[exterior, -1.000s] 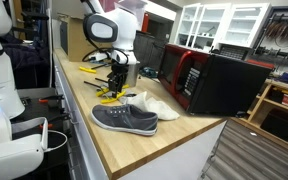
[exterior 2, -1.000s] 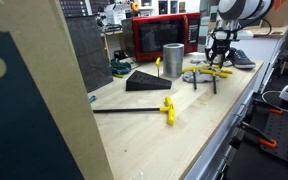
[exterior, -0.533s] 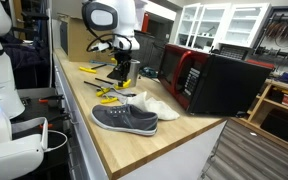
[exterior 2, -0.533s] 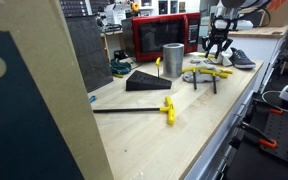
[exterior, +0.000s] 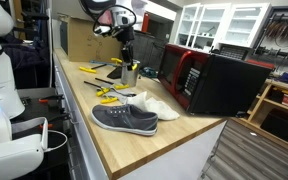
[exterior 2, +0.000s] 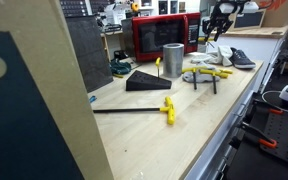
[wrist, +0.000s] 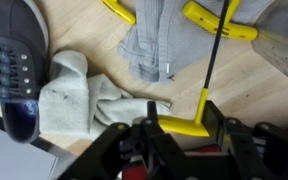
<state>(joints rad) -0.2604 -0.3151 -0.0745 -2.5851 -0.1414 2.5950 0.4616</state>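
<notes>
Hanging above one grey shoe [wrist: 12, 70] and one grey cloth [wrist: 154, 40], the tool [wrist: 181, 130] clamps one yellow-handled key [wrist: 203, 100].

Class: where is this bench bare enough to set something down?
Free: bare wood in front of the long T-handle key, toward the near edge; also the corner beyond the shoe. Crowded: yellow tools, cylinder and sock under the claw.

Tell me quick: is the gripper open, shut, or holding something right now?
Gripper: closed on the yellow T-handle hex key, with the handle clamped between the jaws.
</notes>
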